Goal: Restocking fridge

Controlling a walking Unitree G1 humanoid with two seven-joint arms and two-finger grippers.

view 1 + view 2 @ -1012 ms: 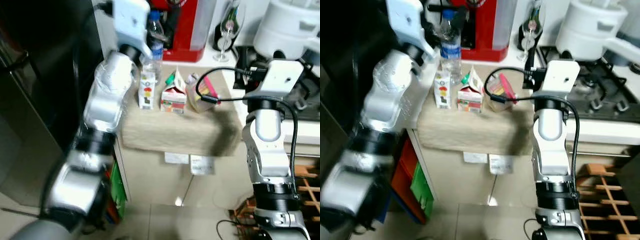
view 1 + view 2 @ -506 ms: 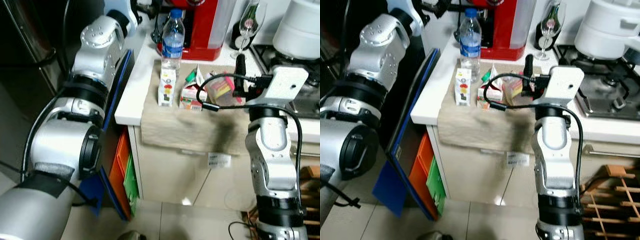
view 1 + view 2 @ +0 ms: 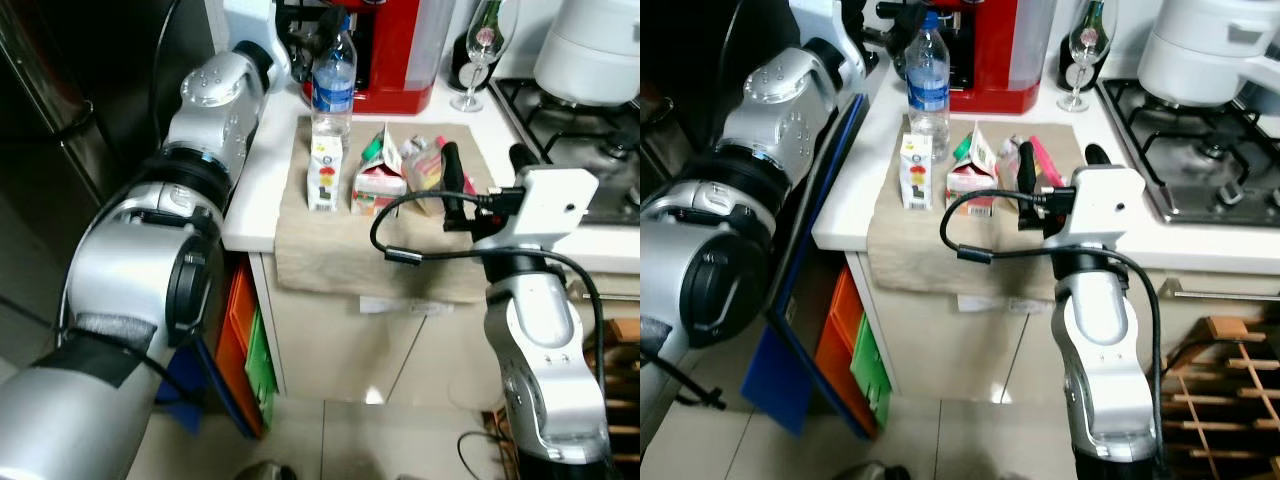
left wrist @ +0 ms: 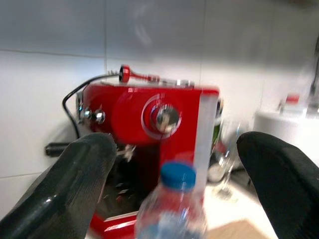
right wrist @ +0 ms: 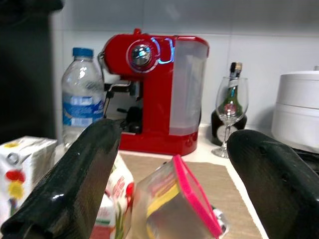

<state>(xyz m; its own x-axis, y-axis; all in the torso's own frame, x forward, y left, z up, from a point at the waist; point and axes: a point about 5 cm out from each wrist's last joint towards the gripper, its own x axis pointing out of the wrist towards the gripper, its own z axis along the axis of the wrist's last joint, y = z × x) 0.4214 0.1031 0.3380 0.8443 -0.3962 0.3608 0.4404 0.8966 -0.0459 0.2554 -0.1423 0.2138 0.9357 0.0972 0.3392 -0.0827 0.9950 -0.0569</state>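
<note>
The water bottle (image 3: pixel 332 72), juice carton (image 3: pixel 322 174), milk carton (image 3: pixel 377 180) and pink-lidded tub (image 5: pixel 179 211) all stand on the table (image 3: pixel 262 170) — nothing restocked yet. Left tool (image 4: pixel 174 189) spread wide toward the bottle; right tool (image 5: pixel 172 184) wide before the tub. The fridge is hard to make out — just darkness at left.

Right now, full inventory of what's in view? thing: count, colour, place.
water bottle: 1, clear, blue cap, back of mat
juice carton: 1, white, in front of bottle
milk carton: 1, white, green and red, mid mat
tub: 1, clear, pink lid, tilted, beside milk carton
mat: 1, beige, over counter edge
coffee machine: 1, red, behind mat
wine glass: 1, clear, beside machine
hob: 1, steel, counter right
left gripper: open, at the bottle
right gripper: open, at the tub
</note>
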